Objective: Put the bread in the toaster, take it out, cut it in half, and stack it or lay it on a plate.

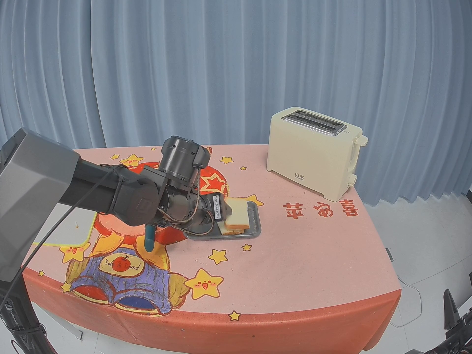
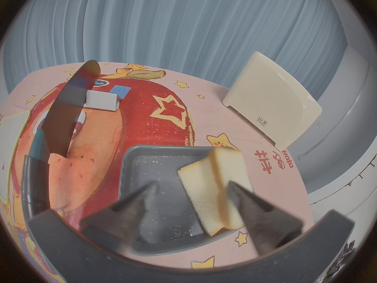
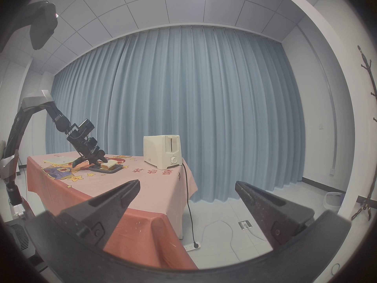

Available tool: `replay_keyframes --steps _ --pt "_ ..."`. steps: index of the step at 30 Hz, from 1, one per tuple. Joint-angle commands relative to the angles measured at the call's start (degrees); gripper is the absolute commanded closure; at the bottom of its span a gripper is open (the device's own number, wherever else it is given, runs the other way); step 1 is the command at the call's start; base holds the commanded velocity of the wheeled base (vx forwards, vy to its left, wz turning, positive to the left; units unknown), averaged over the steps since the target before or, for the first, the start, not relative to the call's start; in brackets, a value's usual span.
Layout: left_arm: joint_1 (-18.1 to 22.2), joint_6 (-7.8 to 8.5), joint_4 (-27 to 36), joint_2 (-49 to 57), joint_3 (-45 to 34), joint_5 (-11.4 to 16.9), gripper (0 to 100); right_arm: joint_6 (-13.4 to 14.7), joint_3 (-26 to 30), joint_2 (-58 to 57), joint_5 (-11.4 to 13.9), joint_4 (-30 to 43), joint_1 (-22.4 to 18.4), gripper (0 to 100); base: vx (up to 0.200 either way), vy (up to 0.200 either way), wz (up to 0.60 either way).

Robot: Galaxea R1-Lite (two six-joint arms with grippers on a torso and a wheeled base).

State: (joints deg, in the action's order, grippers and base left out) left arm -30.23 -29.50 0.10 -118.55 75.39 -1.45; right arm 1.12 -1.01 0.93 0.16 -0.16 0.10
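Hovering low over the middle of the head view, the left gripper [image 1: 230,218] hangs above a grey tray [image 1: 254,228] on the table with the pink cartoon cloth [image 1: 305,261]. Its jaws are spread wide and grip nothing. In the left wrist view the two dark fingers [image 2: 135,205] stand apart over the tray [image 2: 157,160], and one of them crosses in front of the bread [image 2: 208,189]; whether it touches the bread cannot be told.

The bread [image 1: 237,216] lies at the right end of the tray. It looks like two pale slices, the upper one tilted.

The cream toaster [image 1: 312,151] stands upright in the right half of the head view, well apart from the tray, its slots facing up. A knife with a teal handle [image 1: 149,240] lies just left of the tray, partly under the arm. A white cutting board [image 1: 69,228] lies at the left edge of the table.

The right gripper [image 3: 187,187] is held off the table, in the lower right corner of the head view, with its jaws wide apart and nothing between them.
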Motion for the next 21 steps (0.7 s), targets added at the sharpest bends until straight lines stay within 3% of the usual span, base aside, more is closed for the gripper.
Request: replay_keyframes --steps 1,21 --pt "0.1 -0.03 0.0 0.1 0.0 -0.5 0 0.0 1.0 -0.9 0.0 0.0 0.0 0 0.000 0.000 0.00" --pt "-0.1 -0.29 0.1 5.4 -1.9 -1.4 0 0.0 1.0 -0.9 0.0 0.0 0.0 0 0.000 0.000 0.00"
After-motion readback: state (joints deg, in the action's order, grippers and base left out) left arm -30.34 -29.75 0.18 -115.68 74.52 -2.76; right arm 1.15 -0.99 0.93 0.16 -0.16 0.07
